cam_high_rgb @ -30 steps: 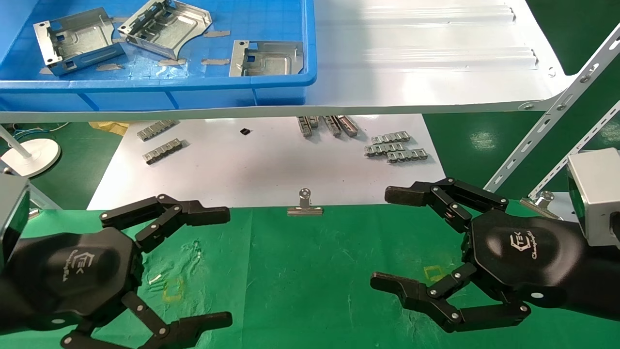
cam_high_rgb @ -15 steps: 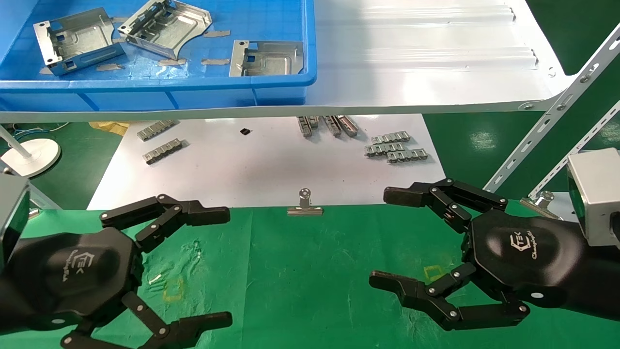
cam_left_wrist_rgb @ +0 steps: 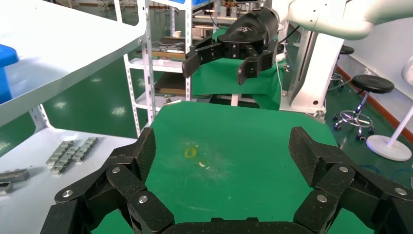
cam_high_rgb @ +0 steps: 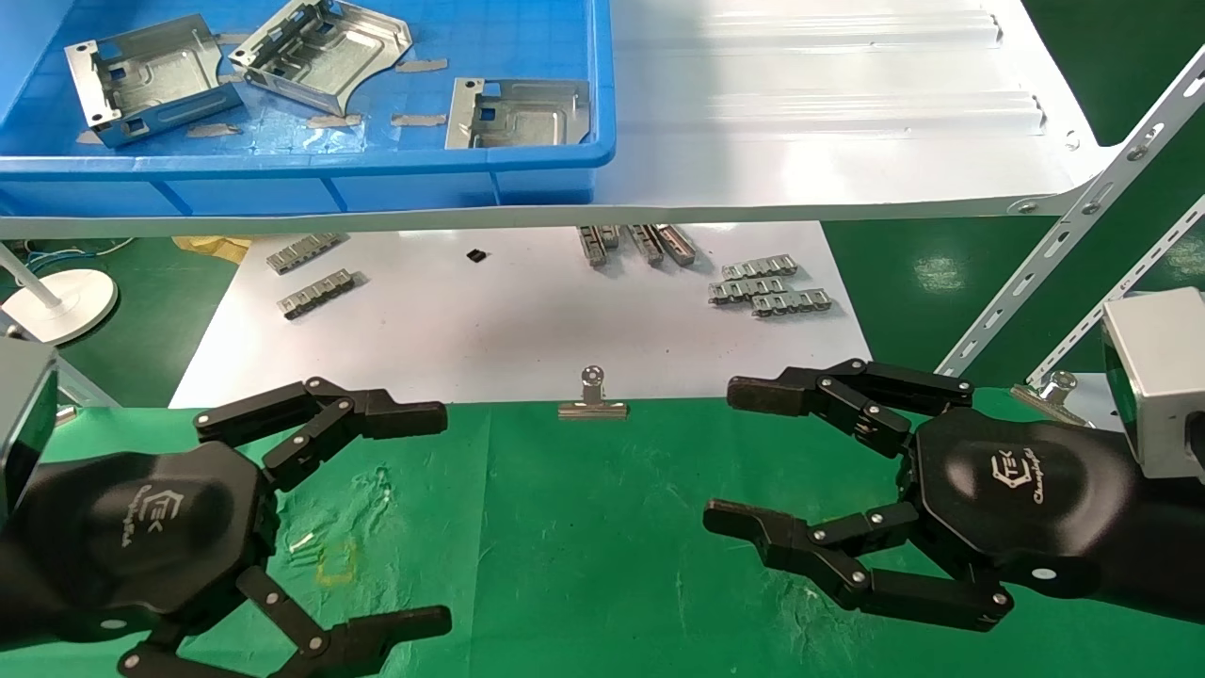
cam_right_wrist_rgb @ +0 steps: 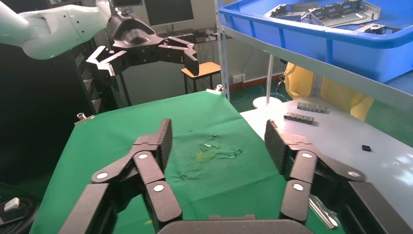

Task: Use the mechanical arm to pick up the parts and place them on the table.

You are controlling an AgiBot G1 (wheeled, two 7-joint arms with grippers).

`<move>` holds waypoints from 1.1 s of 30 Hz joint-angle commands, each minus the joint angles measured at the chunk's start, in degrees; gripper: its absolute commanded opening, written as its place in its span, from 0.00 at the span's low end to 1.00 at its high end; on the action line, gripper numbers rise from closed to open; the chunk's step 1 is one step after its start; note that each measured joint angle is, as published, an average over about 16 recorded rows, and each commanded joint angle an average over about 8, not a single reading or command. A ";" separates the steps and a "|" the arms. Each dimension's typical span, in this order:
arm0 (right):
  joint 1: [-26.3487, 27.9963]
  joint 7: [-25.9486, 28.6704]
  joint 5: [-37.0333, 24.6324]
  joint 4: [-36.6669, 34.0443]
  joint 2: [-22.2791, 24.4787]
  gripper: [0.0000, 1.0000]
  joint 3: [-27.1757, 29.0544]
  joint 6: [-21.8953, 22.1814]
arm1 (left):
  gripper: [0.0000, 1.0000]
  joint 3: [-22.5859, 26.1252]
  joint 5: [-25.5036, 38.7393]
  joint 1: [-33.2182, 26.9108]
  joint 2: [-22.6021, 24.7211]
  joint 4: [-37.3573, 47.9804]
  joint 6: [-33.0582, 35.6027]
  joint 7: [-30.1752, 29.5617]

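Green cloth covers the desk [cam_high_rgb: 602, 527], bare of parts. Three parts [cam_high_rgb: 325, 47] lie in the blue tray [cam_high_rgb: 311, 184] on the white shelf above it. Both end effectors hover over the desk, well below the tray, fingers spread wide: left [cam_high_rgb: 442, 513], right [cam_high_rgb: 730, 461]. Lift clear of the tray's front wall before reaching in, and pinch a flange.

The blue plastic tray [cam_high_rgb: 311, 179] at 11 o'clock runs off the top and left edges of the head view. Its near wall hides the lower part of the silvery stamped sheet-metal bracket [cam_high_rgb: 518, 113] closest to it. The glossy white shelf board [cam_high_rgb: 800, 122] covers the far ends of the small grey link strips [cam_high_rgb: 635, 243] at 12 o'clock. The tiny black bit [cam_high_rgb: 477, 255] beside them is too small to tell.
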 commanded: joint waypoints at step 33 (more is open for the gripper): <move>0.00 0.00 0.00 0.00 0.00 0.00 0.00 0.00 | 1.00 6.83 21.86 -29.92 10.10 17.57 -17.34 -8.49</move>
